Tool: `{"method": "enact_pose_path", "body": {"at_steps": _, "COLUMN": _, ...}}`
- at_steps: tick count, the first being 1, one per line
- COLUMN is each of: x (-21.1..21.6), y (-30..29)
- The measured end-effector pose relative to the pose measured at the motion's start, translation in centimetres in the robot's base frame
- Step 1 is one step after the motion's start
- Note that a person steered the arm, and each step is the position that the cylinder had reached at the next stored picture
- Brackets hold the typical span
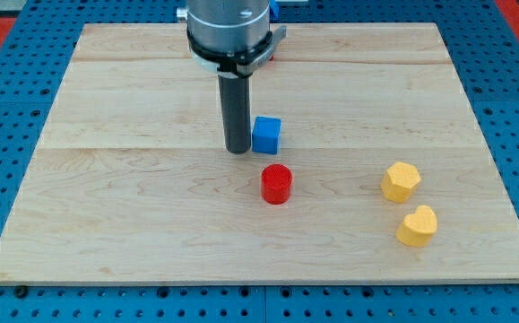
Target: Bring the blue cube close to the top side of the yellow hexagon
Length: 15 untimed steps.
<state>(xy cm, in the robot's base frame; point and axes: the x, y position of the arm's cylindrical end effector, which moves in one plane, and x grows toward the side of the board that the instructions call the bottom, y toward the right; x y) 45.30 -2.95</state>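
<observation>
Push step just starting. My tip sits just left of the blue cube, touching or nearly so. Yellow hexagon is well apart, toward the view's right and lower on the surface. Next: shove the cube rightward to land above the hexagon, clear of the red cylinder. No pincer on this rig (bare rod, nothing held).

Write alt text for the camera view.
My tip rests just left of the blue cube on a wooden board. A red cylinder sits below the cube; a yellow hexagon and another yellow block lie lower right.
</observation>
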Motion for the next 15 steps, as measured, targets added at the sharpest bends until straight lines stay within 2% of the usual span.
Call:
{"method": "enact_pose_path", "body": {"at_steps": 1, "x": 0.6, "y": 0.6}}
{"method": "enact_pose_path", "body": {"at_steps": 2, "x": 0.6, "y": -1.3}}
{"method": "enact_pose_path", "body": {"at_steps": 3, "x": -0.9, "y": -3.1}}
{"method": "enact_pose_path", "body": {"at_steps": 5, "x": -2.9, "y": -2.3}}
{"method": "enact_pose_path", "body": {"at_steps": 7, "x": -3.6, "y": 7.3}}
{"method": "enact_pose_path", "body": {"at_steps": 8, "x": -3.6, "y": 8.5}}
{"method": "enact_pose_path", "body": {"at_steps": 10, "x": 2.3, "y": 6.3}}
{"method": "enact_pose_path", "body": {"at_steps": 11, "x": 3.7, "y": 8.0}}
{"method": "enact_pose_path", "body": {"at_steps": 12, "x": 3.4, "y": 10.6}}
{"method": "enact_pose_path", "body": {"at_steps": 15, "x": 1.8, "y": 9.1}}
